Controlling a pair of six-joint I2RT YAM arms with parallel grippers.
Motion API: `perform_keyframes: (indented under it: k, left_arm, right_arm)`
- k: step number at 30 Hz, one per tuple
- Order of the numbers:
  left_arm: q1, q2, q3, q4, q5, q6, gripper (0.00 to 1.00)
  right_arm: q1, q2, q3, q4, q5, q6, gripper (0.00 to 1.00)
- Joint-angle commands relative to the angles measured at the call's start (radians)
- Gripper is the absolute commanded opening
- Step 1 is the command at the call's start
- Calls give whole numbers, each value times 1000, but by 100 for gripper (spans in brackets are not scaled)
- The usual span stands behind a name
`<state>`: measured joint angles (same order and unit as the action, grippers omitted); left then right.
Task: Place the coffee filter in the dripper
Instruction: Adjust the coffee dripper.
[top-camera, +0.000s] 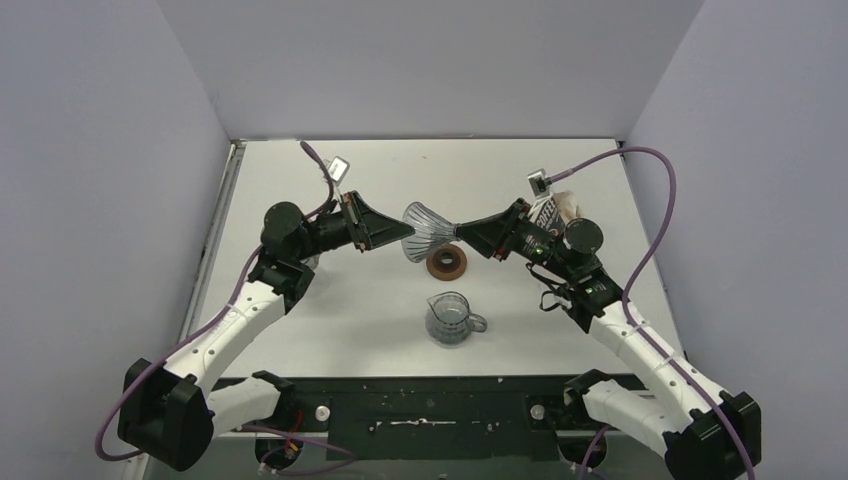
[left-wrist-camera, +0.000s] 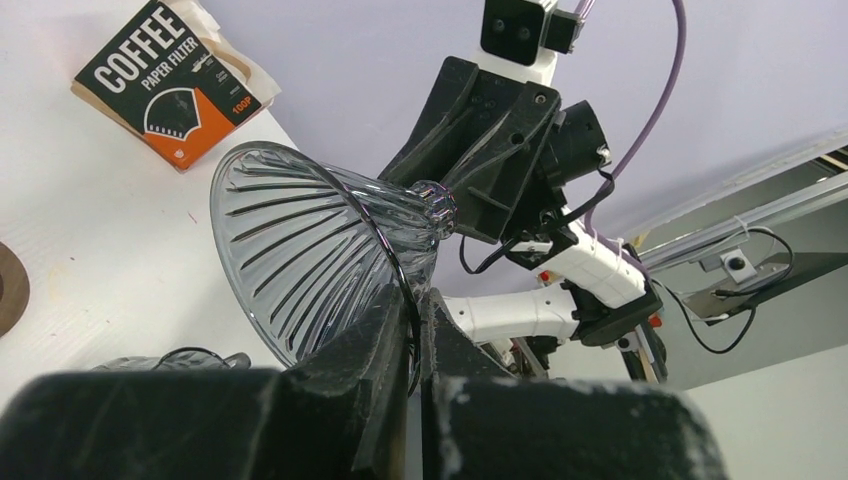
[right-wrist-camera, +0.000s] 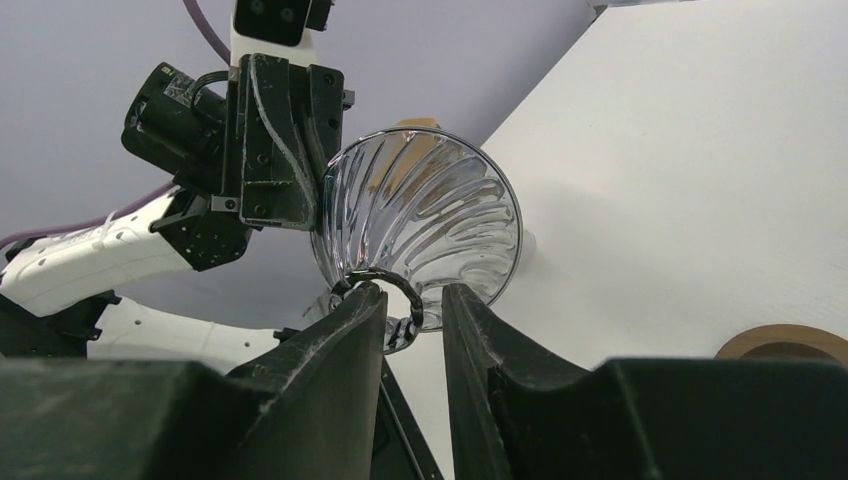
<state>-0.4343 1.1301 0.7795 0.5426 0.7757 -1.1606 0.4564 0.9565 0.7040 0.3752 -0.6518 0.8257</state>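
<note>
The dripper (top-camera: 428, 232), a smoky see-through ribbed cone, hangs on its side in the air between my two grippers, above the table's middle. My left gripper (top-camera: 408, 233) is shut on its wide rim; in the left wrist view the jaws (left-wrist-camera: 415, 312) pinch the rim edge of the dripper (left-wrist-camera: 300, 255). My right gripper (top-camera: 460, 233) is opening round the narrow end, and its fingers (right-wrist-camera: 365, 315) flank the small handle and base of the dripper (right-wrist-camera: 425, 215). No loose white coffee filter is in view.
An orange and black pack of paper filters (left-wrist-camera: 165, 85) lies at the back right, behind the right gripper (top-camera: 548, 212). A brown ring collar (top-camera: 446, 262) lies on the table below the dripper. A clear glass jug (top-camera: 450, 318) stands nearer the front.
</note>
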Motion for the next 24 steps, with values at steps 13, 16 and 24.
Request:
perform_keyframes:
  k: [13, 16, 24]
  left_arm:
    - [1, -22, 96, -194, 32, 190, 0]
    - [-1, -17, 133, -297, 31, 260, 0]
    - [-43, 20, 331, -744, -18, 560, 0]
  right_arm:
    - [-13, -120, 183, -481, 137, -375, 45]
    - [-12, -119, 224, -543, 184, -413, 48]
    - [-13, -47, 348, -671, 241, -470, 58]
